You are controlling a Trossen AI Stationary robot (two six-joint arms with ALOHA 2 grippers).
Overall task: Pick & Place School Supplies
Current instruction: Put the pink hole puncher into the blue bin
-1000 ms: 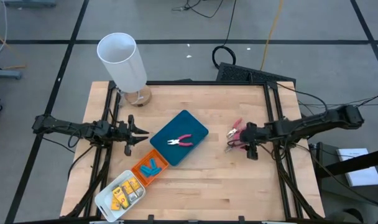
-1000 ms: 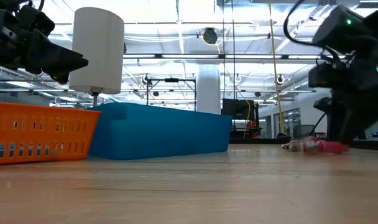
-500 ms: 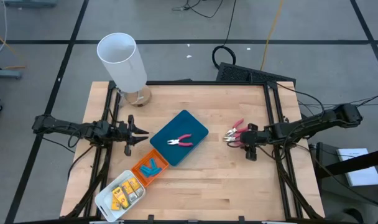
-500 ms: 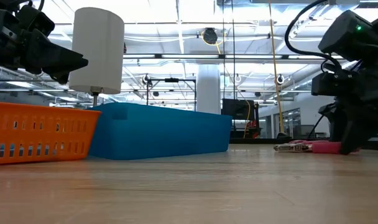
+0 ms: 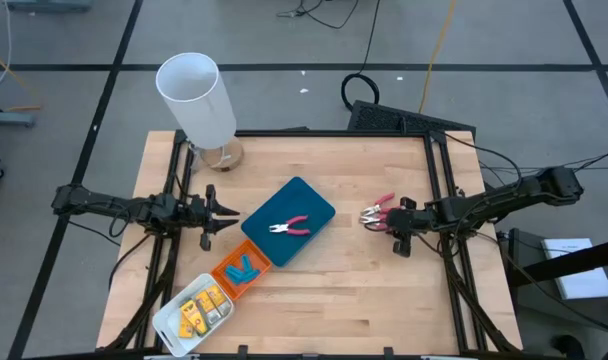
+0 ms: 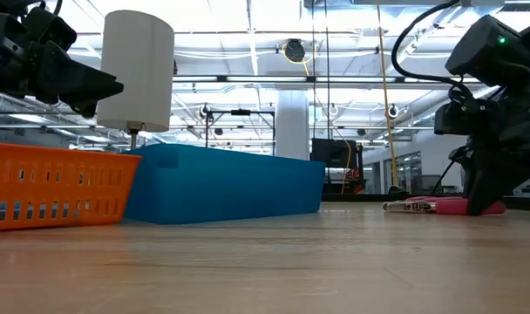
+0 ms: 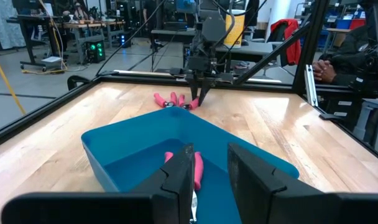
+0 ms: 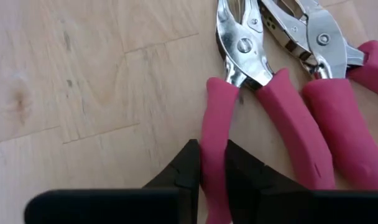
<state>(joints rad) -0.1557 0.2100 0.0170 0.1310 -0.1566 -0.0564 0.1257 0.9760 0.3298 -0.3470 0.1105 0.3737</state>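
Right wrist view – right pincer (image 8: 211,171) clamps one pink-handled tool's (image 8: 221,118) handle, its tip cut off.

Right tool (image 8: 212,169) pinching pink plier handle (image 8: 215,130); second pliers (image 8: 329,93) beside.

Counter (image 5: 314,290): pale wood planks, matt, visible grain and knots. Pliers (image 8: 263,68) near its right edge: bright polished metal heads, matt pink rubbery handle sleeves. Teal tray (image 7: 114,149): smooth plastic, slight sheen. Orange tray (image 6: 47,183): perforated plastic.
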